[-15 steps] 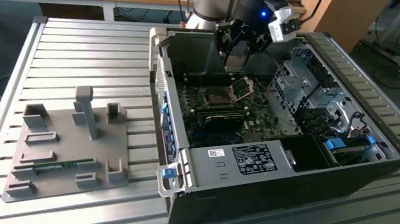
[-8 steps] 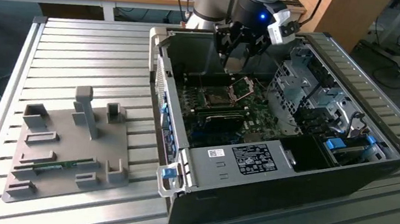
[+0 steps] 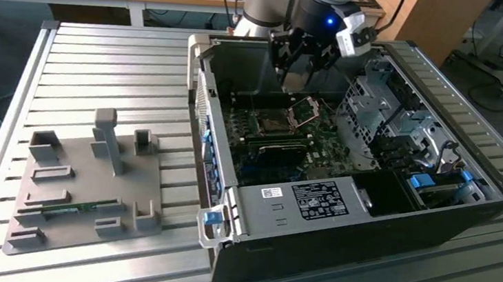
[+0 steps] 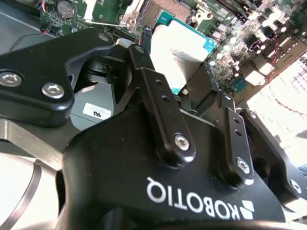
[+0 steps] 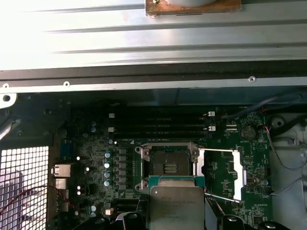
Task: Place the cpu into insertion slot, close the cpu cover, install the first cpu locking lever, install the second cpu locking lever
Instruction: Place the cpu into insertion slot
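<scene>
In the exterior view, the hand [image 3: 296,75] hangs inside the open computer case [image 3: 362,245] on the counter [image 3: 103,50], at about twelve o'clock from the insertion slot [image 3: 269,123]. The cpu cover [image 3: 306,109] stands raised at the slot's two o'clock. In the second wrist view, its fingers [image 4: 160,103] pinch the cpu [image 4: 180,48] by opposite edges. In the first wrist view, the cpu hovers just beside the bare slot, not in it.

From here my arm [image 3: 262,7] reads as a silver-grey tube ending in a black wrist with a blue light, plus what may be a pale camera housing [image 3: 358,39]. The gripper [image 4: 184,81] is matte black, with jointed fingers [image 4: 158,105], silver screws [image 4: 181,141] and white lettering.
</scene>
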Action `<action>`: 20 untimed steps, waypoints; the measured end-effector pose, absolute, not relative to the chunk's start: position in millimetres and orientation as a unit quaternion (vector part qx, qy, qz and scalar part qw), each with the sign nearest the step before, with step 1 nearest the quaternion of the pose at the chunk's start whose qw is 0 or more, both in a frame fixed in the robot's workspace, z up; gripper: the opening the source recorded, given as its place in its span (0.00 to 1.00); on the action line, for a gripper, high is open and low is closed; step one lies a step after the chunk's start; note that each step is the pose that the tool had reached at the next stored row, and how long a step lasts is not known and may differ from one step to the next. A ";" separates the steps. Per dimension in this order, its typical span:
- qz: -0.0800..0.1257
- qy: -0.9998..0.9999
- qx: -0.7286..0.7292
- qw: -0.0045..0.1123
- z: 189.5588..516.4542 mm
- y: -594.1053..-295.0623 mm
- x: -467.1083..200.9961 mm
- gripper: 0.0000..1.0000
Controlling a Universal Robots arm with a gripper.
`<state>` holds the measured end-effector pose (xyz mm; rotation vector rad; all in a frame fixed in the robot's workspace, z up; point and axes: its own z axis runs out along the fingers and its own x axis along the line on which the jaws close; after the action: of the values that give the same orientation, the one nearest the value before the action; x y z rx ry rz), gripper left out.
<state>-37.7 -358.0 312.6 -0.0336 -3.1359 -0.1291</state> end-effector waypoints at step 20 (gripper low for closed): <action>-0.038 -0.999 -0.011 0.001 305.2 -358.0 -37.7 0.54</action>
<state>-37.7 -358.0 305.2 -0.0336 -3.1366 -0.1207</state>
